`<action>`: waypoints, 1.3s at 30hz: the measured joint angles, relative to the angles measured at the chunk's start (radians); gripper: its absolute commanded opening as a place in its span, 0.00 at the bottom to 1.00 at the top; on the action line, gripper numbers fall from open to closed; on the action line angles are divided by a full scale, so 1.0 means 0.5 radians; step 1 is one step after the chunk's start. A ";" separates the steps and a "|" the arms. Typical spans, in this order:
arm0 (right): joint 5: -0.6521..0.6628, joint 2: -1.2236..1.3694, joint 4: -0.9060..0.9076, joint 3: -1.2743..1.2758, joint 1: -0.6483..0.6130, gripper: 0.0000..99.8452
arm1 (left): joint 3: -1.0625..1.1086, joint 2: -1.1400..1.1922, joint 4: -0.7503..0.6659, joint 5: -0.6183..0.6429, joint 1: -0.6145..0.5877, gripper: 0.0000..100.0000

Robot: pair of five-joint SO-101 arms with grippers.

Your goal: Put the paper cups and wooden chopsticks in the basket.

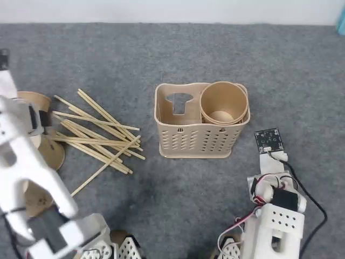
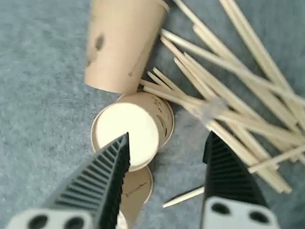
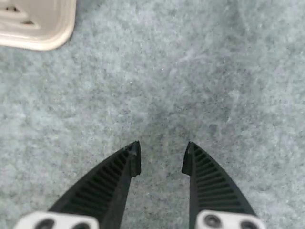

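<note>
The beige slotted basket [image 1: 188, 141] stands mid-table with one paper cup [image 1: 223, 102] upright in its right compartment. Loose wooden chopsticks [image 1: 99, 132] lie fanned out to its left. In the left wrist view my left gripper [image 2: 167, 136] is open just above an upside-down paper cup [image 2: 128, 133], whose white bottom faces up. Beside it are a cup on its side [image 2: 119, 43], another cup [image 2: 136, 188] and the chopsticks [image 2: 228, 86]. My right gripper [image 3: 162, 152] is open over bare carpet, nothing between its fingers, near a basket corner [image 3: 38, 24].
Grey carpet covers the table. The white left arm [image 1: 21, 156] hides part of the cups [image 1: 51, 154] at the left edge. The right arm [image 1: 272, 216] sits at the front right, just in front of the basket.
</note>
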 measured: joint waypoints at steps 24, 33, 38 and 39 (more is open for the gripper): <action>0.000 0.000 -0.015 0.000 -0.012 0.16 | 0.101 0.442 0.218 0.138 0.537 0.21; 0.000 0.000 -0.015 0.012 -0.012 0.16 | 0.206 0.301 0.273 0.341 0.957 0.21; 0.000 0.000 -0.015 0.012 -0.012 0.16 | 0.123 -0.184 0.371 0.353 0.927 0.21; 0.000 0.000 -0.015 0.012 -0.012 0.16 | 0.120 -0.270 0.374 0.353 0.862 0.21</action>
